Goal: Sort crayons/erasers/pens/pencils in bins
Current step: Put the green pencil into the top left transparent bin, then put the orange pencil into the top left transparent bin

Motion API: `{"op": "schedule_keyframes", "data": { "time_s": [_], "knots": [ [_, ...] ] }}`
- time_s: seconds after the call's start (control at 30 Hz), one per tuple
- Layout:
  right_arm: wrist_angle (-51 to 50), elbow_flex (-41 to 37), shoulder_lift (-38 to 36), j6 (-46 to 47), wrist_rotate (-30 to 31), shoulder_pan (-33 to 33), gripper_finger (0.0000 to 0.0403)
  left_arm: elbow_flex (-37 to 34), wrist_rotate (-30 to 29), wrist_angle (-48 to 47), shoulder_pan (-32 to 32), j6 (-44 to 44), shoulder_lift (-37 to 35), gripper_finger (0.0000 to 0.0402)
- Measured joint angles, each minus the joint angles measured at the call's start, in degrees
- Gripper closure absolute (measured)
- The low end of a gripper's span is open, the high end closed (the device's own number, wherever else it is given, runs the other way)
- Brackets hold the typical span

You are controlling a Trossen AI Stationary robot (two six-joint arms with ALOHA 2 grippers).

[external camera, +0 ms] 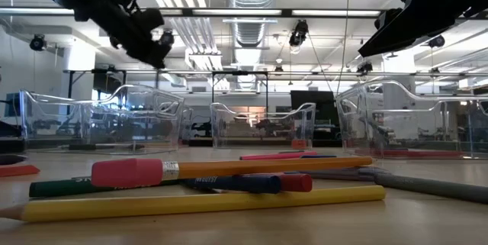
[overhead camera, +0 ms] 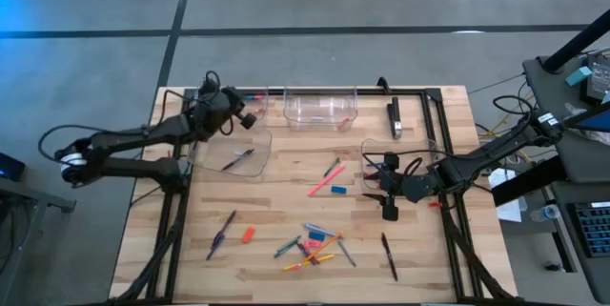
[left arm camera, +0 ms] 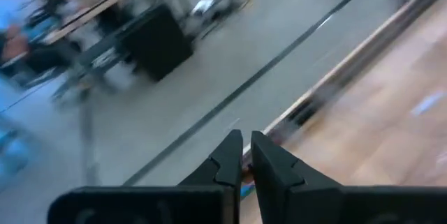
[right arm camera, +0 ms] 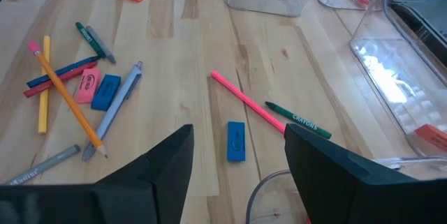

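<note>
Left gripper (overhead camera: 255, 115) raised at the table's back-left corner, fingers (left arm camera: 230, 160) pinched almost together, a sliver of orange and blue showing between them, too small to identify. Just below and in front of those fingers, a clear bin (overhead camera: 232, 158) holding one dark pen (overhead camera: 238, 159). Right gripper (overhead camera: 388, 192) well above the wood on the right side, fingers (right arm camera: 167, 165) spread wide and holding nothing. Directly ahead of them, a blue eraser (right arm camera: 236, 141), a pink pencil (right arm camera: 246, 101) and a green crayon (right arm camera: 299, 120), all flat on the table. Farther out, a loose heap of pencils, crayons and erasers (right arm camera: 77, 88). Beside the right fingers, a second clear bin (right arm camera: 408, 63); contents unclear. Third bin (overhead camera: 320, 106) at the back centre; contents unclear.
</note>
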Motion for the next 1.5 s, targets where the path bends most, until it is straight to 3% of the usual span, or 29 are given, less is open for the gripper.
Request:
{"op": "schedule_keyframes", "data": {
  "time_s": [0.2,0.43,0.83,1.03,1.17,1.37,1.5],
  "knots": [
    [0.03,0.00,0.00,-0.07,0.11,-0.12,0.0188,1.49,-4.92,-12.76,2.46,0.46,1.35,0.0398],
    [0.16,0.00,0.00,-0.09,0.55,-0.12,0.0188,3.87,-5.70,-13.02,2.46,0.46,6.67,0.0385],
    [0.14,-0.84,0.00,-0.02,0.55,-0.12,0.0188,8.99,-5.20,-13.13,2.46,-2.27,10.62,0.0190],
    [0.15,-1.20,0.00,0.39,0.54,-0.12,0.0188,11.87,0.32,-13.02,2.42,-5.74,8.24,0.0155],
    [0.12,-1.40,0.00,0.84,0.54,-0.12,0.0188,11.97,8.40,-10.73,2.42,-8.99,4.82,0.0153],
    [0.12,-1.46,0.00,1.05,0.52,-0.12,0.0188,5.17,26.28,1.93,1.76,-14.44,-2.41,0.0153],
    [0.13,-1.46,0.00,1.04,0.52,-0.12,0.0188,-2.50,33.81,14.06,-0.84,-19.93,-6.60,0.0153]
  ]
}}
